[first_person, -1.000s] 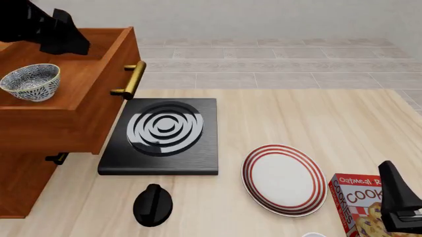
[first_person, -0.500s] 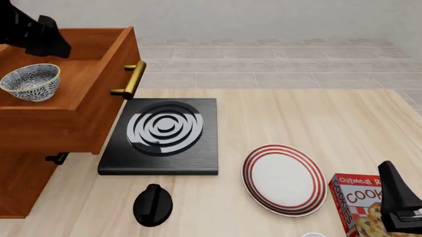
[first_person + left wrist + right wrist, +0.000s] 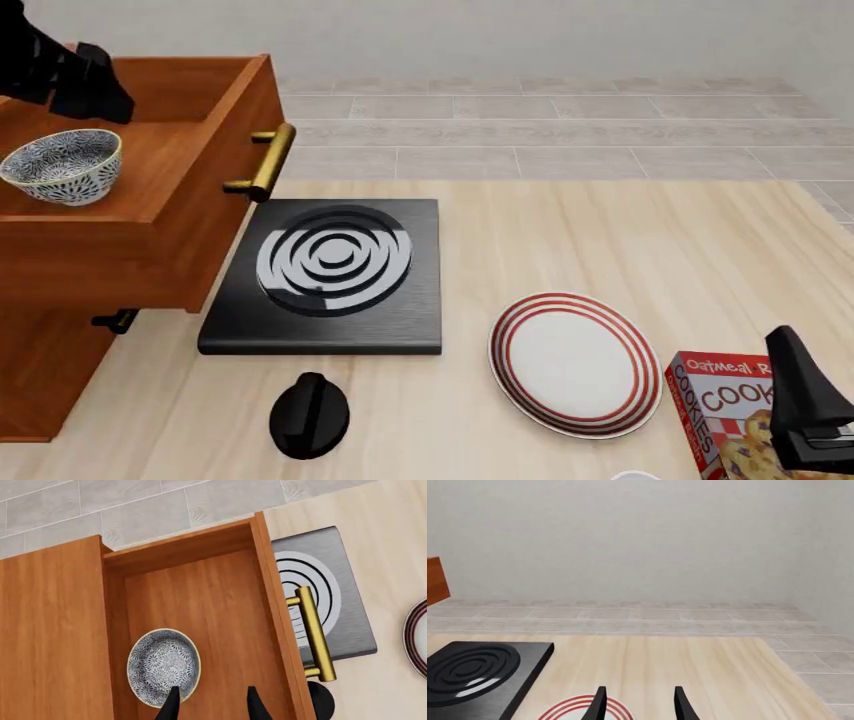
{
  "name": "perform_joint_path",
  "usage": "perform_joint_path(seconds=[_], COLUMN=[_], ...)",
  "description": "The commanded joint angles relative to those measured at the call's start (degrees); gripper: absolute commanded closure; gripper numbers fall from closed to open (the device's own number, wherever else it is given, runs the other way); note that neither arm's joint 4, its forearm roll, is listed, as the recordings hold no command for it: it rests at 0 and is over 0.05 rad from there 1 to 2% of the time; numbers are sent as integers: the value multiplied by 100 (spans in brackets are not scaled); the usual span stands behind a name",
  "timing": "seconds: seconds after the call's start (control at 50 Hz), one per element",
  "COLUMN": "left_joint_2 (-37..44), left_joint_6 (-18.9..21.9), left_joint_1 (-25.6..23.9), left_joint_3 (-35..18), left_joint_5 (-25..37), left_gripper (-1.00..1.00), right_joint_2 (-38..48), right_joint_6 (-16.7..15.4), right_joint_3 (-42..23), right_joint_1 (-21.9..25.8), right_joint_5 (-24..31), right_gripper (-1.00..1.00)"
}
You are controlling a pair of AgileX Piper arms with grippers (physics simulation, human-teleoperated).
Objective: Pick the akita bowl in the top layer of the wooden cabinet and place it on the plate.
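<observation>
Left pincer [image 3: 210, 705] hangs high, fingers parted, holding nothing; right pincer [image 3: 639, 705] low, likewise parted.

The cabinet [image 3: 147, 250] is showing reddish-brown wood with a smooth, satin finish, its grain running faintly along the drawer [image 3: 200, 620] floor. The handle [image 3: 267, 160] is gleaming like polished brass on matching brass mounts. The bowl [image 3: 62, 166] is looking like glazed ceramic, white with a fine dark pattern. The stove [image 3: 327, 275] is presenting a matt black body with glossy grey rings catching light. The plate [image 3: 574, 362] is appearing as smooth white glazed ware with red rings. The table [image 3: 601, 240] is showing pale, matt wood grain. The box [image 3: 727, 410] is looking like printed cardboard. The fingers [image 3: 170, 707] are looking matt black, like plastic.
</observation>
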Motion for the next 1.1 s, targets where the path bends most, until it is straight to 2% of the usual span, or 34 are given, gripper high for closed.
perform_joint_path(seconds=[0.02, 0.46, 0.48, 0.52, 0.64, 1.1], left_joint_2=[151, 339, 294, 339, 379, 405], left_joint_6=[64, 45, -183, -9, 37, -35], left_joint_1=[77, 168, -87, 117, 192, 319], left_joint_3=[23, 495, 472, 508, 615, 1035], left_joint_5=[-75, -590, -604, -615, -719, -1048], left_gripper=[-100, -100, -100, -100, -100, -100], right_joint_2=[0, 0, 0, 0, 0, 0], right_joint_6=[23, 47, 45, 48, 41, 30], right_joint_3=[0, -2, -1, -2, 0, -10], right_joint_1=[-15, -30, -29, -24, -18, -7], right_joint_5=[-1, 5, 6, 9, 14, 30], right_gripper=[-100, -100, -100, -100, -100, -100])
